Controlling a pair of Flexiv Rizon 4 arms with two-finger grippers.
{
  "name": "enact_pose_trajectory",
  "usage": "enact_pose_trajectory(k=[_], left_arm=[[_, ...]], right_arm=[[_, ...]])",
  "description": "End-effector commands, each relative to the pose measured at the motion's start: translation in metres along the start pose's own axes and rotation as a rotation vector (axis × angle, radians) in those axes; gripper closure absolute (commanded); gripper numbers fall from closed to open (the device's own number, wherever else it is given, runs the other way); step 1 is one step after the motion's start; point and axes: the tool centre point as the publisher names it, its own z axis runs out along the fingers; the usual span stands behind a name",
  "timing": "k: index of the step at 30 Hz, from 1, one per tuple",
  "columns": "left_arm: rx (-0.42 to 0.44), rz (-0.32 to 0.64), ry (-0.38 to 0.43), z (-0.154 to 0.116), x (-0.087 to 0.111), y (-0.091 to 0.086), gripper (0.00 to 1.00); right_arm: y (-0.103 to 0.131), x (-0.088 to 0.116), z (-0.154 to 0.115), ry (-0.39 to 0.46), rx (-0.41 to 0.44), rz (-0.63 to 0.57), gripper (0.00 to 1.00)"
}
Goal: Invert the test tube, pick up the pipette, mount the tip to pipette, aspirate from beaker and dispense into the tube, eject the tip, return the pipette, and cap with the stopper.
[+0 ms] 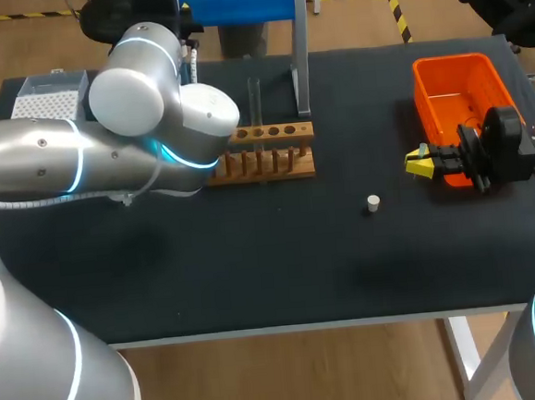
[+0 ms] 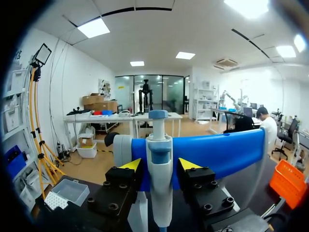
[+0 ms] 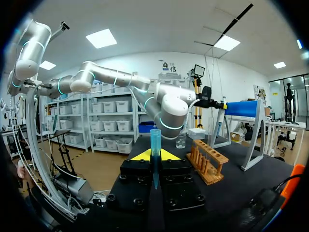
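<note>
Since the pipette (image 2: 159, 159) hangs on the blue stand (image 1: 238, 3) at the 12 o'clock edge of the bench (image 1: 255, 275), with the left tool (image 2: 160, 165) set around its body, I judge the pick-up step to be in hand. That tool is not yet clamped on it.

The right tool (image 1: 419, 163), at 3 o'clock beside the orange bin (image 1: 425, 86), is closed on a blue pipette tip (image 3: 155, 140) held upright.

The next move, I judge, calls for a firm grip and a lift clear of the stand, then bringing the pipette's nose to the tip.

The test tube (image 1: 255, 97) stands in the wooden rack (image 1: 271, 133). The stopper (image 1: 372, 203) lies at the rack's 4 o'clock, well apart.

From overhead, the left arm hides its own tool and the beaker (image 3: 181, 141), which shows only from the right wrist, near the rack. The tube stands open end up.
</note>
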Motion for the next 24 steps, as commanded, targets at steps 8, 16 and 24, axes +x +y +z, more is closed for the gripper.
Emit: enact_pose_trajectory(k=[8,16,24], left_arm=[[0.015,-0.008,0.002,0.0076,0.0004,0.0043,0.58],[0.015,-0.012,0.003,0.0096,0.0004,0.0051,0.58],[0.015,-0.015,0.003,0.0097,0.0005,0.0056,0.92]], right_arm=[[0.0000,0.0011,0.0009,-0.005,0.001,-0.001,1.00],[0.0000,0.0011,0.0009,-0.005,0.001,-0.001,1.00],[0.0000,0.0011,0.0009,-0.005,0.001,-0.001,1.00]])
